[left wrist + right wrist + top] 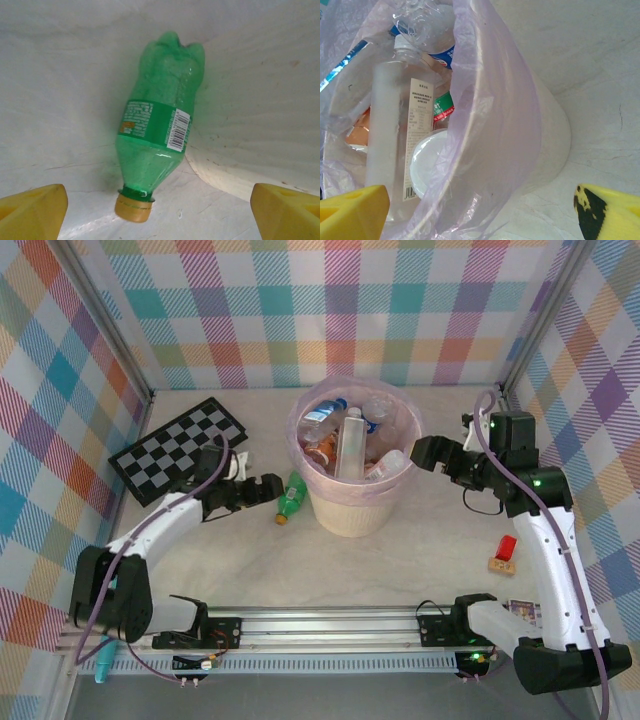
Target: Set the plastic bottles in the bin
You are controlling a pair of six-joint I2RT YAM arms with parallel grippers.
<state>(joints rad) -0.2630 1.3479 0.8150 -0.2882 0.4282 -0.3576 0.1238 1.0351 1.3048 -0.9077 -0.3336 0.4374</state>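
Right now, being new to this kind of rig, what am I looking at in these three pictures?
Two robot arms stand at a table's near edge. One camera looks down from above; one rides each wrist. The left claw is open, a green bottle lying on the table before it, beside the bin. The right claw is open by the bin's rim, holding nothing. More bottles are inside the bin. A checkerboard and a red block also lie on the table.

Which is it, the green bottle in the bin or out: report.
Out. The green bottle lies tipped on its side on the table, beside the bin and not inside it.
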